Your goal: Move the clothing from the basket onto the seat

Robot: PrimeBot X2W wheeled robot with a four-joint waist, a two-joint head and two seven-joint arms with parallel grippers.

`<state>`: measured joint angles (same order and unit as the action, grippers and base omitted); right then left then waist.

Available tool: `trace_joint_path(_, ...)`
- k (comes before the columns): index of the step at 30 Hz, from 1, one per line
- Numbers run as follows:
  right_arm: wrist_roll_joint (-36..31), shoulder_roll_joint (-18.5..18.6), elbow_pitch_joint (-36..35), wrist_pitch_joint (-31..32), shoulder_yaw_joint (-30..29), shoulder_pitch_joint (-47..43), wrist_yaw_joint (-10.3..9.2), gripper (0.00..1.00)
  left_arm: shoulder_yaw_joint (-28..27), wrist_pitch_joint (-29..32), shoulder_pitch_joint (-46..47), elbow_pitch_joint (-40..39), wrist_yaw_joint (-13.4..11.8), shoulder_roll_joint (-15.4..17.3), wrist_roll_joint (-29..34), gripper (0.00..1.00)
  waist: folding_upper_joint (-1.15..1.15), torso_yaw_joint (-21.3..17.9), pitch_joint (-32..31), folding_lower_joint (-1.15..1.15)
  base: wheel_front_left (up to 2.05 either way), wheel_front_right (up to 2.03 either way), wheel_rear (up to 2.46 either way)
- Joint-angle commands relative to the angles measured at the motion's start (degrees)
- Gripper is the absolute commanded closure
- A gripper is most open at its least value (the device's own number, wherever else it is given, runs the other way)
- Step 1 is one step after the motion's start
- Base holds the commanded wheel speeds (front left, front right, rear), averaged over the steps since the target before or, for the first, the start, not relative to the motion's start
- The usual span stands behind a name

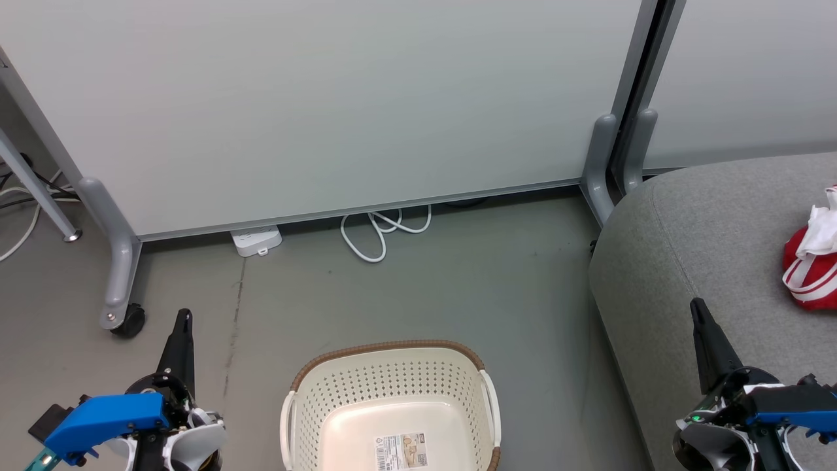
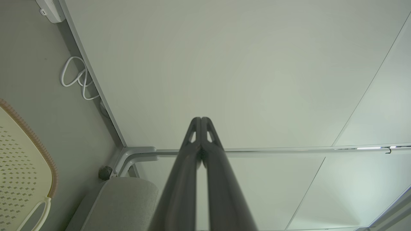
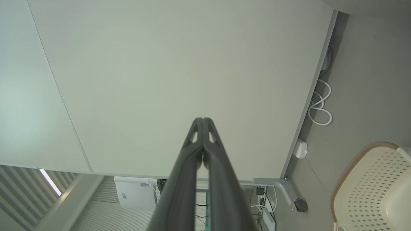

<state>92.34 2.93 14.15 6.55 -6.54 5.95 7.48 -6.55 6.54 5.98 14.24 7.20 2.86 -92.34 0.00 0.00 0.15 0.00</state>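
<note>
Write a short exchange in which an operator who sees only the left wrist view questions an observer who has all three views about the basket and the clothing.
Operator: My view clips just the basket by its edge. Is anything inside?
Observer: In the head view, the part of the basket that shows holds nothing but a label on its floor.
Operator: Where is the clothing, then?
Observer: It lies bundled, red and white, on the grey seat, at the head view's right edge.
</note>
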Motion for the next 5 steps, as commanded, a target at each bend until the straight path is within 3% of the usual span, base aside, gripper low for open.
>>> trace_joint_path(1, 0.12, -0.12, -0.12, 0.21, -0.08, 0.68, 0.02, 1.00, -0.11, 0.22, 0.63, -0.25, 0.53, 0.03, -0.12, 1.00, 0.00, 0.00, 0.00, 0.00, 0.00, 0.00, 0.00)
trace_joint_path(5, 0.12, -0.12, -0.12, 0.21, -0.07, 0.68, 0.02, 1.00, -0.11, 0.22, 0.63, -0.25, 0.53, 0.03, -0.12, 1.00, 0.00, 0.00, 0.00, 0.00, 0.00, 0.00, 0.00)
